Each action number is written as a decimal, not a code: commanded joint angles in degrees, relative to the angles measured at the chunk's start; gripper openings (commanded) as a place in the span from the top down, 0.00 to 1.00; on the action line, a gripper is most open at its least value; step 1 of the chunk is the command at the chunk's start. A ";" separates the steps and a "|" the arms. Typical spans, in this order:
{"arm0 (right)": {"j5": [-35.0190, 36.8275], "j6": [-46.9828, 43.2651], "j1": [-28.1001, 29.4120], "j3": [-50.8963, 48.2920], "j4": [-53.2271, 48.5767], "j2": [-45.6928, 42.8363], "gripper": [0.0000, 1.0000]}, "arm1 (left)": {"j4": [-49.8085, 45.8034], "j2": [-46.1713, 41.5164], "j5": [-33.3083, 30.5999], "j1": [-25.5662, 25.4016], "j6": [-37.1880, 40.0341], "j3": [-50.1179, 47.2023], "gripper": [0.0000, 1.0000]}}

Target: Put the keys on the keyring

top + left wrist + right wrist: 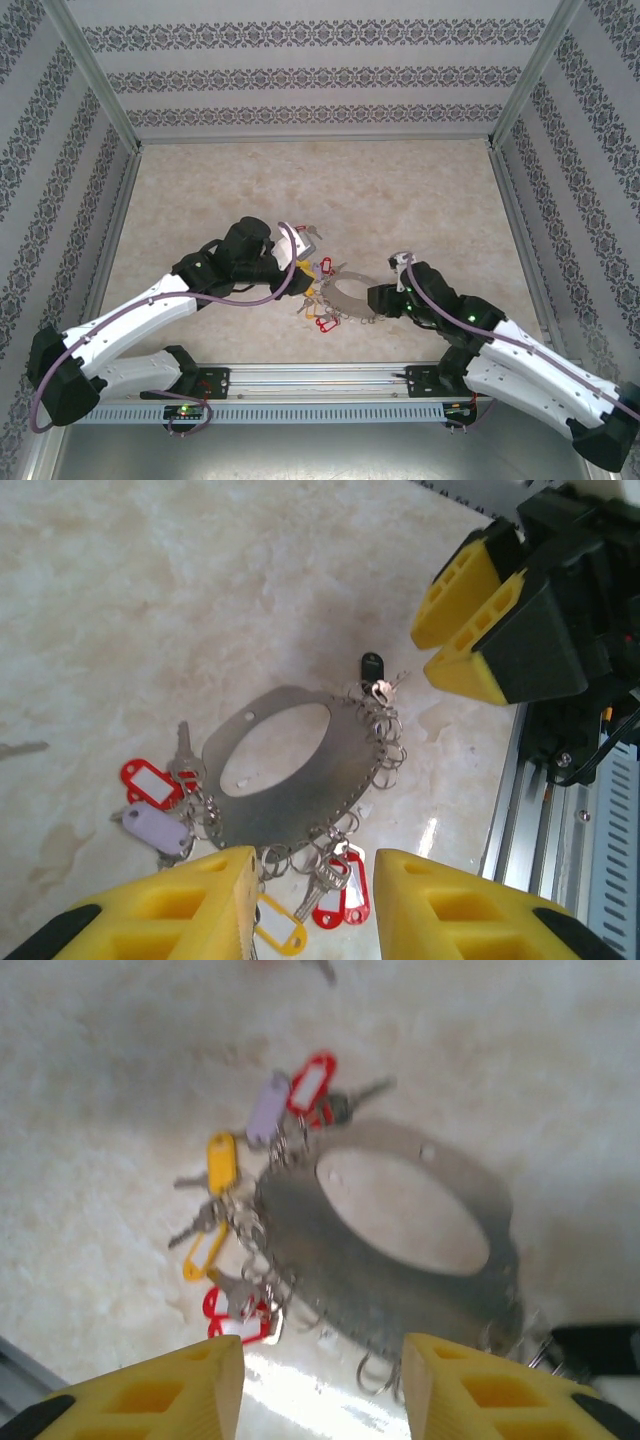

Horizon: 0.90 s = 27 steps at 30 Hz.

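1. The keyring (240, 755) lies flat on the table (200, 190), between the two claws. It is a flat grey metal ring with a big hole.
2. Lots of keys (222, 1160) with red, yellow and pale tags hang from little rings along its edge. One dark-tagged key (372, 666) sits on the side near the right claw.
3. The left claw (313, 880) hangs over the tagged keys. Its jaws are partly apart, with nothing pinched between them.
4. The right claw (322, 1360) is just beside the other side of the ring. Its jaws are partly apart too, and they hold nothing.
5. A loose key lies away from the ring, near the left arm.
6. I think this is a gap between keys. No claw has a key, so a new one must be fetched.
7. Next, one claw needs to reach a loose key and pinch it by its tag or head. The other claw needs to hold the ring steady.
8. This looks tricky, because the keys are small and can slide on the smooth table.
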 commanded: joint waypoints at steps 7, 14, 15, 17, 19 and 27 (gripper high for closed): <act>-8.85 18.35 2.12 -8.72 6.80 5.36 0.56 | 1.67 -1.97 -1.91 0.55 -2.93 0.19 0.64; -8.43 21.00 3.31 -10.30 9.96 6.98 0.57 | 1.19 -2.51 -2.45 0.46 -3.47 1.00 0.64; -8.61 21.11 3.39 -10.31 10.88 8.05 0.58 | 0.87 -2.47 -2.68 0.45 -3.48 1.11 0.64; -8.61 21.20 3.61 -10.06 11.89 10.07 0.58 | 0.00 -2.35 -3.53 0.46 -3.47 1.42 0.64; -7.95 21.39 4.17 -9.57 12.30 11.82 0.59 | -0.89 -2.17 -4.08 0.46 -3.38 1.83 0.64; -5.22 21.74 4.82 -8.42 10.94 15.25 0.62 | -1.39 -2.81 -4.21 0.46 -3.29 2.21 0.63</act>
